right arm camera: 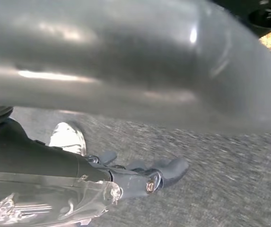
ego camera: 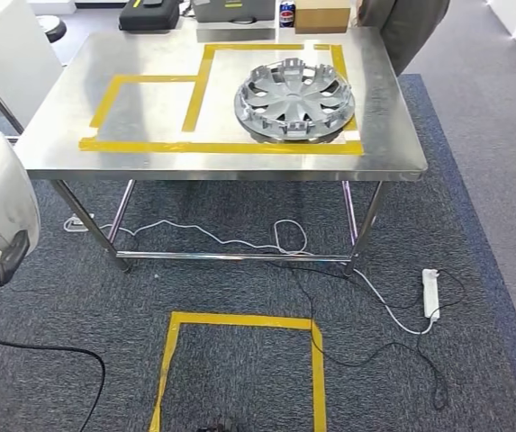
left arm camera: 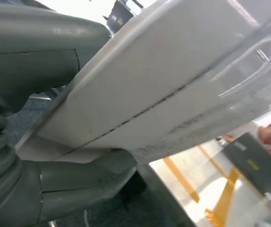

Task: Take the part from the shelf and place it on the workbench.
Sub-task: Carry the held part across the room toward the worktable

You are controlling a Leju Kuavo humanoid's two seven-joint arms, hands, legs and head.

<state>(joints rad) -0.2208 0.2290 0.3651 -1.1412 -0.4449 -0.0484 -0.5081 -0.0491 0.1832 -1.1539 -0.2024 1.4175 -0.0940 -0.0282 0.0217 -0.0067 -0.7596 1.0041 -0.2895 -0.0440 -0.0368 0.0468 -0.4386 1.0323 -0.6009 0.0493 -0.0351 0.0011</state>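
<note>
Left hand [left arm camera: 37, 189]: thumb and fingers clamped on both faces of a flat white part [left arm camera: 155, 85]; the part [ego camera: 0, 193] shows at far left of head view, off the bench [ego camera: 58, 126], over carpet. Bench, steel, yellow tape outlines [ego camera: 197, 90]; grey wheel cover [ego camera: 294, 97] lies in the right-hand taped zone, well apart from the white part. Floor: yellow tape square [ego camera: 241, 322], white power strip [ego camera: 430, 292] w/ cables. Right hand [right arm camera: 152, 177]: fingers extended over carpet, grasping nothing, touching nothing visible.
</note>
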